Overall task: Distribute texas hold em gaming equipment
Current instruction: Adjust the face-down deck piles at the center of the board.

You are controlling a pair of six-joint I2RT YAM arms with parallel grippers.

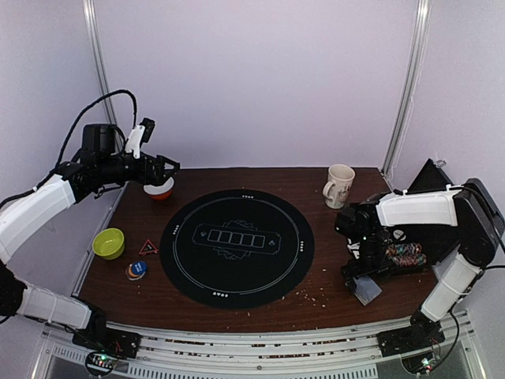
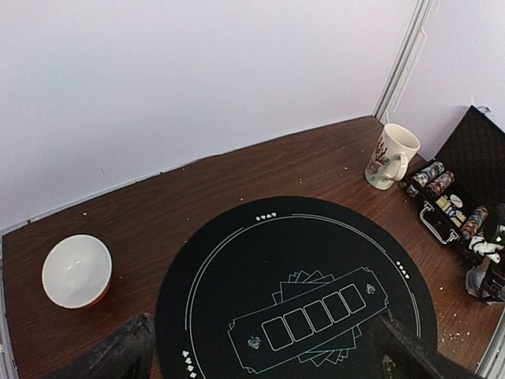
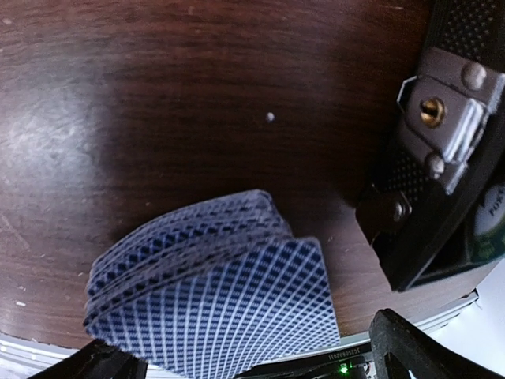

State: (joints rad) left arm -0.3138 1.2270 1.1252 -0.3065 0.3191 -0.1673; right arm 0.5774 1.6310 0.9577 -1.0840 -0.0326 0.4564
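Right wrist view gives us the plainest reading: the deck of cards (image 3: pixel 213 292), blue lattice backs up and slightly fanned, lies on the brown table (image 3: pixel 158 95) at its near right edge, just left of the black chip case (image 3: pixel 442 197). Our right gripper (image 3: pixel 252 362) hangs over it with fingers spread wide, gripping nothing. The deck sits under and between them, which we judge suits a pick-up before dealing. Seen from above, the striped poker chips (image 1: pixel 404 254) wait in that case, right of the round black mat (image 1: pixel 237 246). Our left gripper (image 1: pixel 170 167), likewise spread and empty, hovers over the white-and-orange bowl (image 1: pixel 160 189) at far left, probably parked clear of the work; the small discs (image 1: pixel 136 270) lie near left.
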